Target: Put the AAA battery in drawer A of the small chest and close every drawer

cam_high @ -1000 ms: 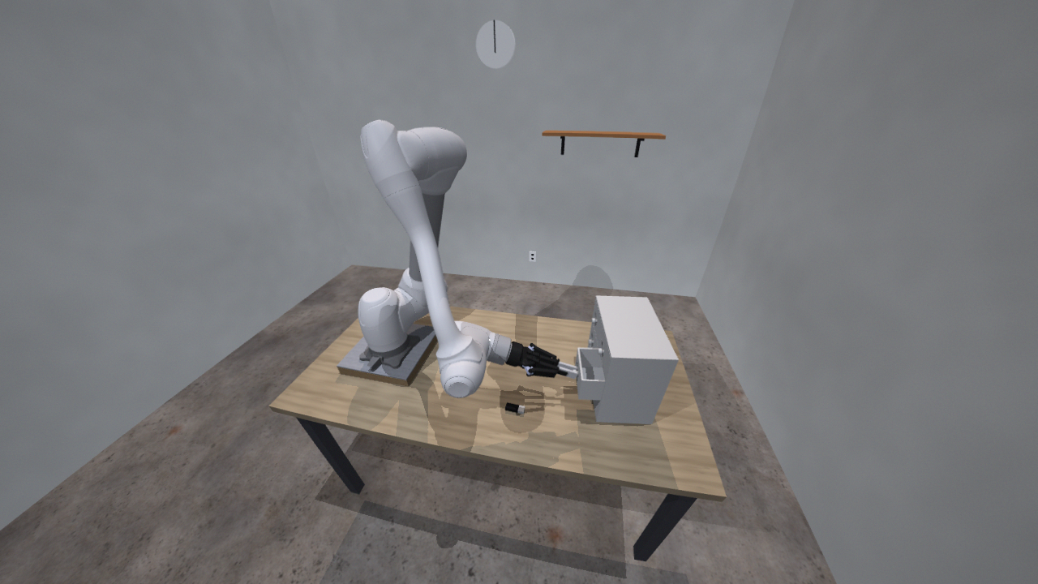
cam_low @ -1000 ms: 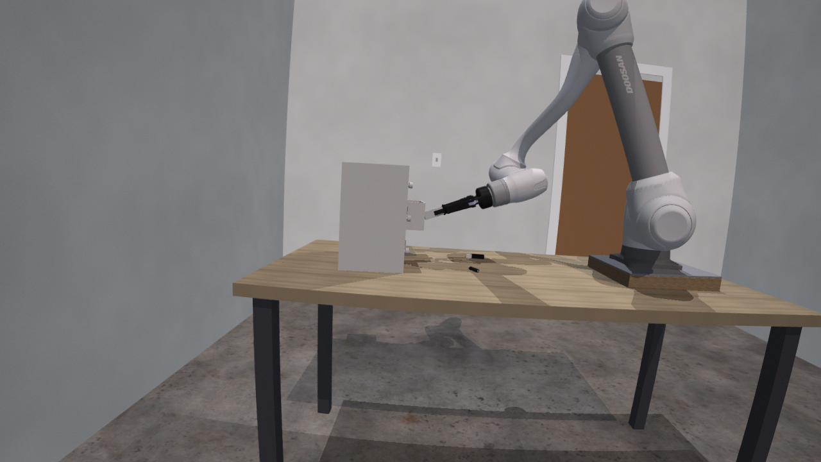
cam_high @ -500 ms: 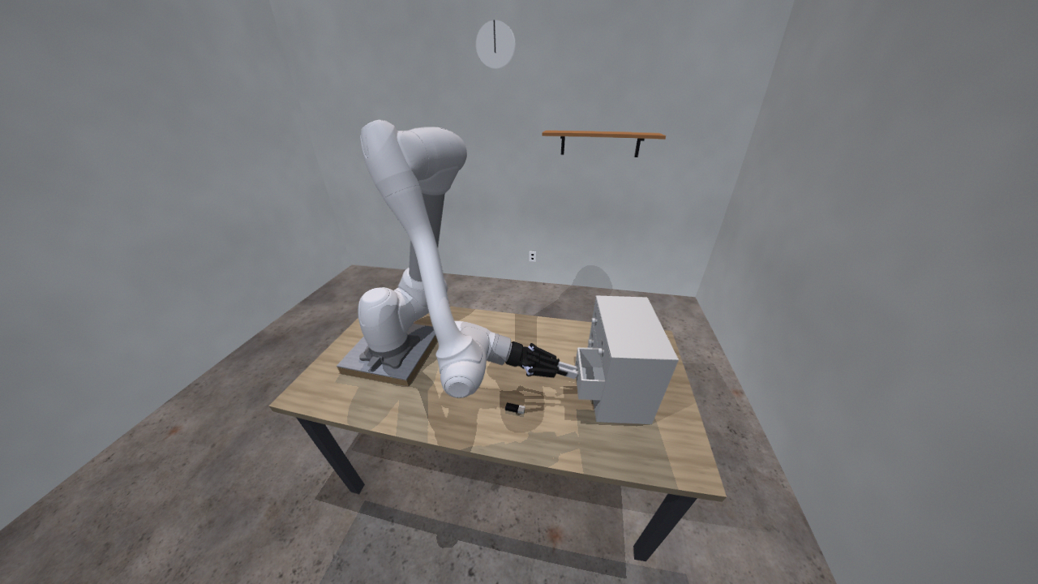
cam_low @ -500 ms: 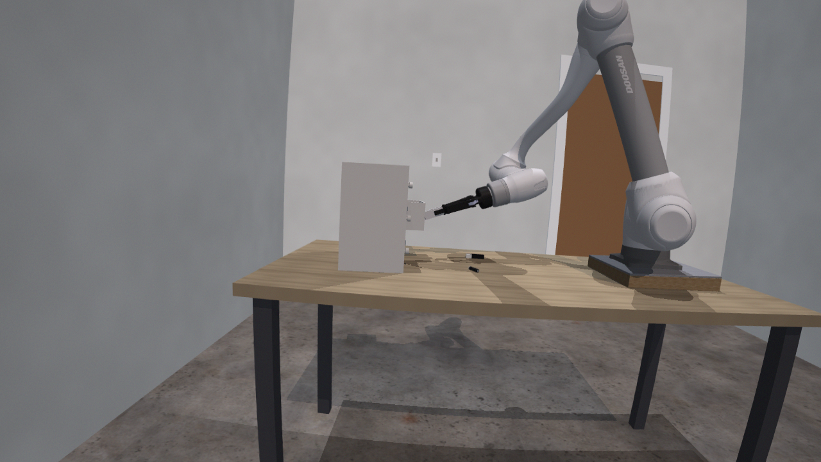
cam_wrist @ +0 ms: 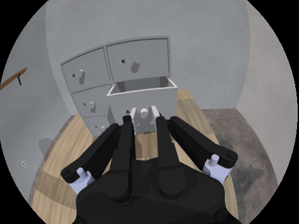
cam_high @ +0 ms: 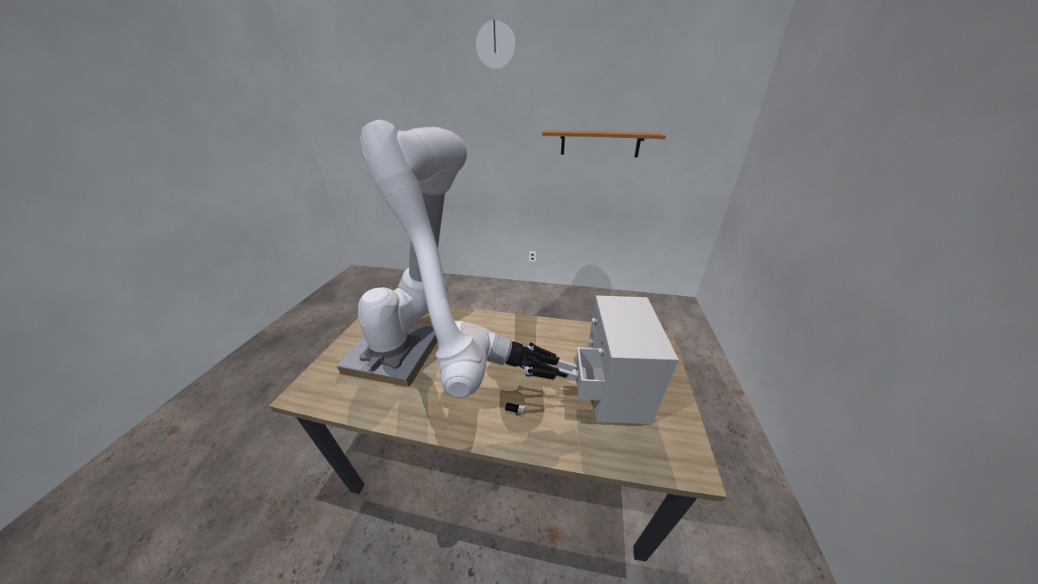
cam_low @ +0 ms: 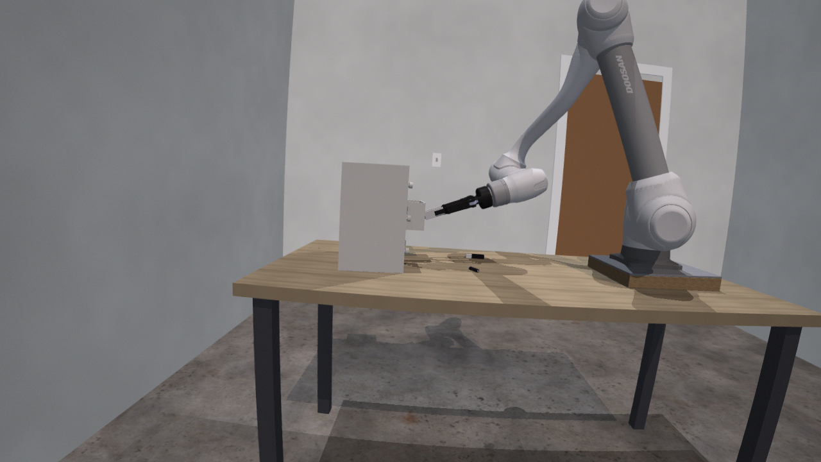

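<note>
Grey walls (cam_high: 624,79) (cam_low: 487,86) (cam_wrist: 202,37) all round, with the wooden table (cam_high: 392,417) (cam_low: 367,287) in the middle. So the AAA battery (cam_low: 473,269): I'm pretty sure it's the little dark cylinder lying on the table out in front of the chest (cam_high: 638,330) (cam_low: 372,218) (cam_wrist: 108,63), towards the robot's side. I can't pick it out in the top view, probably hidden by the arm. There's also a black-and-white stick thing (cam_high: 514,409) (cam_low: 474,256) in front of the chest, which looks like one to leave alone. Drawer A (cam_high: 589,392) (cam_low: 415,216) (cam_wrist: 141,98) is sticking partway out of the chest's front, looks level, and the other fronts I can see look shut. The gripper (cam_high: 570,370) (cam_low: 427,214) (cam_wrist: 144,112) is right at that drawer, fingers a little apart on either side of the knob (cam_wrist: 144,112), with a gap on both sides, so not clamped on anything. My read: the opening step is basically done and it's letting go. Next move imo is to widen a bit more, back straight away from the chest so the drawer doesn't get dragged or knocked, then go down for the battery. Drop it in, push A shut gently, done.
</note>
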Robot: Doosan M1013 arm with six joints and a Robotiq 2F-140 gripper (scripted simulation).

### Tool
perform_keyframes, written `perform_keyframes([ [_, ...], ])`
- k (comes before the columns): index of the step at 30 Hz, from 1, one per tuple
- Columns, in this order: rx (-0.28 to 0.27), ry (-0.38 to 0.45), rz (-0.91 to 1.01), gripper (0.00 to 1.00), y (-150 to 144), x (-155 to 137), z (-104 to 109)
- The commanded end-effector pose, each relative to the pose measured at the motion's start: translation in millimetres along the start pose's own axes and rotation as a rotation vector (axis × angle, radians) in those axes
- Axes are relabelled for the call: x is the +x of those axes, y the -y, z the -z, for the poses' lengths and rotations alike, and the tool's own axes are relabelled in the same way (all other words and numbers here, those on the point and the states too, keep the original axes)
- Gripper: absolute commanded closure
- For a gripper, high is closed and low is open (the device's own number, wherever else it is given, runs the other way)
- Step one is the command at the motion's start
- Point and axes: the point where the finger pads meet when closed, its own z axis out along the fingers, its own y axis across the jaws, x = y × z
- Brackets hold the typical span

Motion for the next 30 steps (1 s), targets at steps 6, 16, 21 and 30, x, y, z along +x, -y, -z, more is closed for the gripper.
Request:
perform_keyframes([
  [6,0.0,0.0,0.0,0.8,0,-2,7],
  [16,0.0,0.0,0.0,0.8,0,-15,41],
  [21,0.0,0.0,0.0,0.8,0,-17,47],
  [30,0.0,0.0,0.0,0.8,0,-16,64],
])
